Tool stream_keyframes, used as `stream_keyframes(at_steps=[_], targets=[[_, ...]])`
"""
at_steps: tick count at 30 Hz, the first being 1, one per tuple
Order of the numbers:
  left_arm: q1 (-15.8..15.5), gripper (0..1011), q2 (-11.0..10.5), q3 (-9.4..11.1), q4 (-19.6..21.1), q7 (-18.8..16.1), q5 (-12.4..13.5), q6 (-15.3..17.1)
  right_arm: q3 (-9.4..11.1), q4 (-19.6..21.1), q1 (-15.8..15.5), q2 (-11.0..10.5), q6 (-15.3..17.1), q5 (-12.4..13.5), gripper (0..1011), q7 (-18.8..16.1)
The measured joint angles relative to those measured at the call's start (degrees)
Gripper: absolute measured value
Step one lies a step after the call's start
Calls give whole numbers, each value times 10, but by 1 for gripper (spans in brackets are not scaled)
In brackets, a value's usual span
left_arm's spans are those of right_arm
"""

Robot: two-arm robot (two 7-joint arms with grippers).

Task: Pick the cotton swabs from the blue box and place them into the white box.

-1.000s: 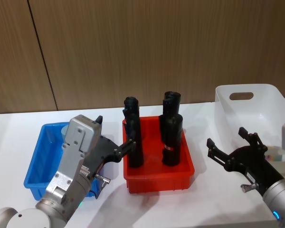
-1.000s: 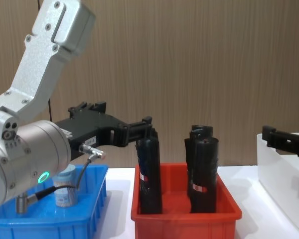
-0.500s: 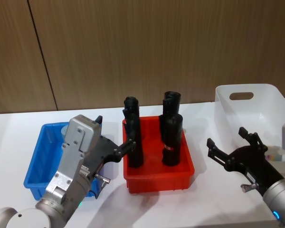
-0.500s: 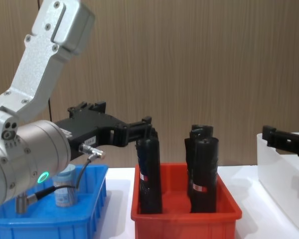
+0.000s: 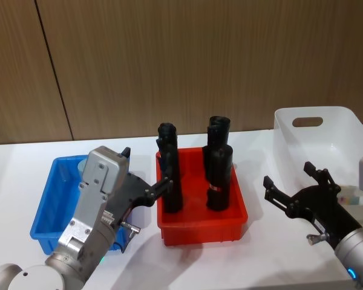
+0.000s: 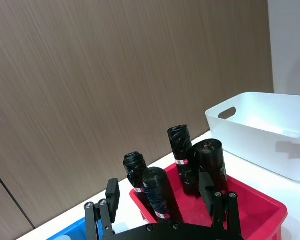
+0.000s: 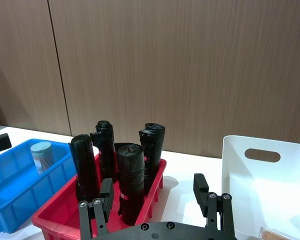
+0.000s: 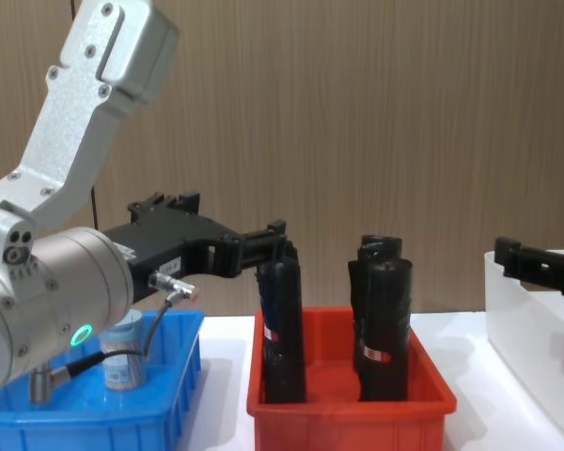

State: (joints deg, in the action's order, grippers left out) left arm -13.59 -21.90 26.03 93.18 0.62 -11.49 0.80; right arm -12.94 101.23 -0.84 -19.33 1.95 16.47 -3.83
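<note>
Left claw (image 5: pixel 146 166) spread, level by blue box (image 5: pixel 45 208) | right claw (image 5: pixel 288 174) spread, level

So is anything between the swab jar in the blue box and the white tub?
Yes. The red bin of tall black cylinders stands between the swab jar and the white tub. It would likely need lifting over. The left pincer hovers open by the blue box, the right pincer open by the tub.

Shallow red rectangular plastic bin (image 5: pixel 202 232) on white tabletop (image 5: pixel 12 175), mid-table. Four tall black cylinders with red-white labels (image 5: pixel 218 181) upright inside bin, close together. Brown wood-grain wall panels (image 5: pixel 169 60) behind.
</note>
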Motion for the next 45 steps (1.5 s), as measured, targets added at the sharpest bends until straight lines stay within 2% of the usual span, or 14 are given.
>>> stream_keyframes(at_steps=[33, 39, 45], targets=[[0, 1004, 0, 0, 0, 0, 0, 0, 1, -3, 2, 0, 0, 0, 1002, -5], [0, 1004, 0, 0, 0, 0, 0, 0, 5, -21, 16, -1, 4, 9, 1002, -38], [0, 1004, 0, 0, 0, 0, 0, 0, 11, -57, 40, -4, 9, 23, 1002, -89]])
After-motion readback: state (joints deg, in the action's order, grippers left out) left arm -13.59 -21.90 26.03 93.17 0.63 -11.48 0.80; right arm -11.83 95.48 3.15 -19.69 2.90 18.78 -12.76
